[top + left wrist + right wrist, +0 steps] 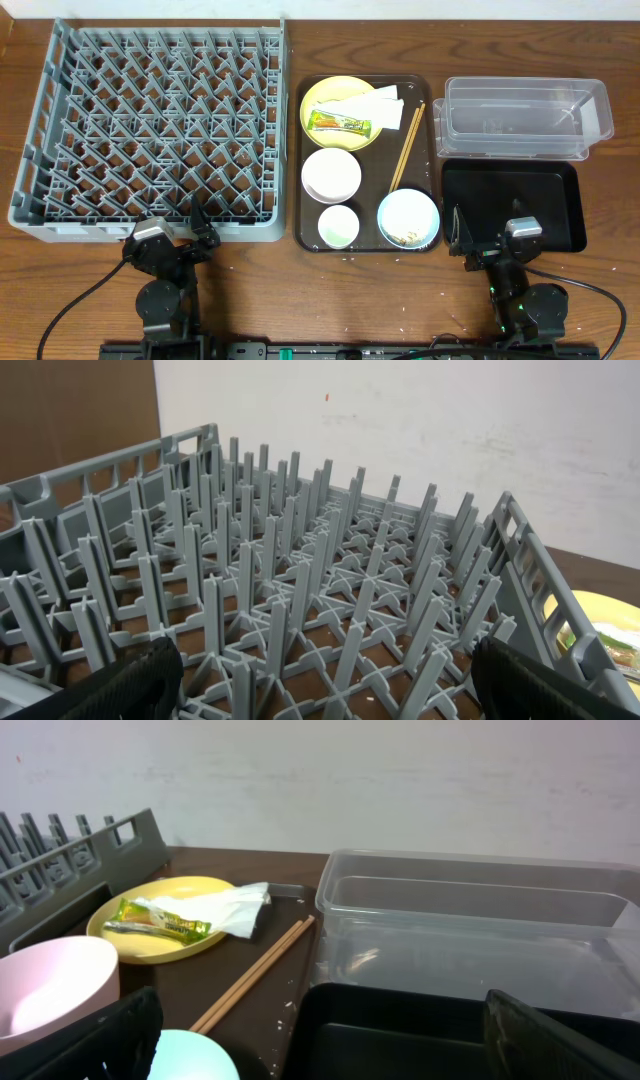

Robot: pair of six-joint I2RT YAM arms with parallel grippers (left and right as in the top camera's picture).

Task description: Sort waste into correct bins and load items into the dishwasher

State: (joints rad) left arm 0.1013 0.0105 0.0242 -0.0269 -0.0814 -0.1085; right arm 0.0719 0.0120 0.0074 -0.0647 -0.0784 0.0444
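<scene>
Overhead: left gripper point(172, 236), jaws spread and empty, with rack point(80, 222) directly ahead; right gripper point(480, 240), likewise spread, at near edge of black tray point(520, 195), tub point(520, 85) beyond it, wrapper point(340, 123) on plate point(320, 100) ahead to its left.

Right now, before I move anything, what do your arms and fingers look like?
Both the left arm and right arm are black with rounded joints and a grey block near the wrist. A black cable trails from each wrist. The right shows a small green light. The fingers are tapering, matte black.
</scene>
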